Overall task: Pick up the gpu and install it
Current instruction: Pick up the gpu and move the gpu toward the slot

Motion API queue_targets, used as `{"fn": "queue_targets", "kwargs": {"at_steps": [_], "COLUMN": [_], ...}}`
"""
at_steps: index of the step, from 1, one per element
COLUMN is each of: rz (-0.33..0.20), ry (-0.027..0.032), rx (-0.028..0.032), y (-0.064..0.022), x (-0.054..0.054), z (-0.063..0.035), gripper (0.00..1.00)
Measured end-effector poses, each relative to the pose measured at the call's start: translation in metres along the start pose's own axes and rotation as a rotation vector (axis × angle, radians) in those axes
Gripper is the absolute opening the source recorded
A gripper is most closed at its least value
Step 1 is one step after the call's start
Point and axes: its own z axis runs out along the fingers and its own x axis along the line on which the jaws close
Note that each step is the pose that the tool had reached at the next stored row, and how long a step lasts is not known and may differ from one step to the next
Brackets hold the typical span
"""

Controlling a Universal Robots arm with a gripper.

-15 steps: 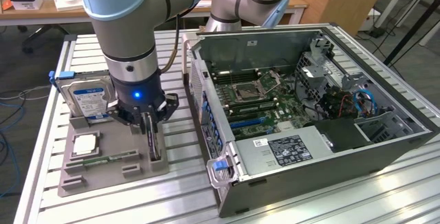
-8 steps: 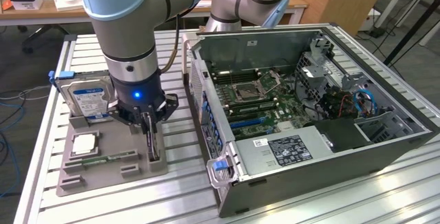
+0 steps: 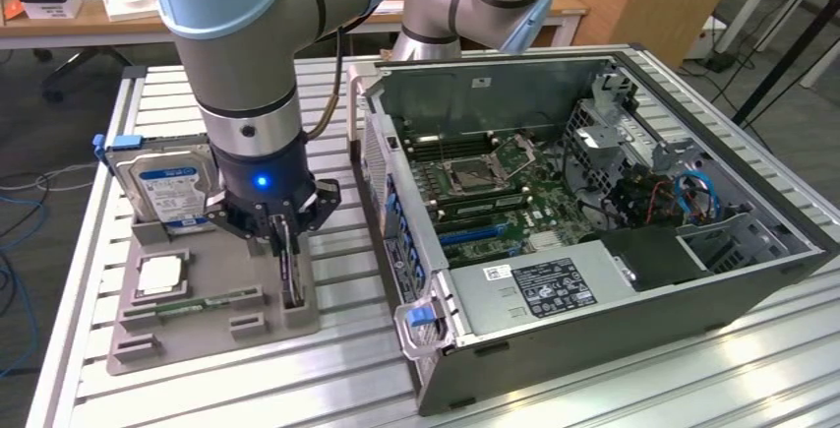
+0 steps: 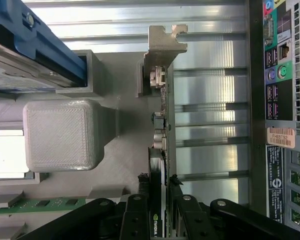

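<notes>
The gpu (image 3: 291,275) stands on its edge in a slot of the grey holder (image 3: 210,335), a thin dark card. In the wrist view the gpu (image 4: 162,115) runs away from the camera, with its silver bracket (image 4: 165,42) at the far end. My gripper (image 3: 286,236) reaches straight down onto the card's top edge. Its black fingers (image 4: 139,200) press against both faces of the card, so the gripper (image 4: 159,192) is shut on it. The card still sits in its slot.
On the same holder are a silver hard drive (image 3: 171,187) with a blue-white label, a processor chip (image 3: 160,273) and a green memory stick (image 3: 210,302). The open computer case (image 3: 617,280) lies close on the exterior view's right, motherboard (image 3: 486,182) exposed, rear ports (image 4: 282,75) facing the holder.
</notes>
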Motion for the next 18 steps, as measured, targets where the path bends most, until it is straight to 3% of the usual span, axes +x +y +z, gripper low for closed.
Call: {"fn": "queue_targets", "kwargs": {"at_steps": [18], "rz": [0.000], "ry": [0.0000], "rx": [0.0000], "y": [0.0003], "x": [-0.0002], "z": [-0.0075], "gripper": [0.26]}}
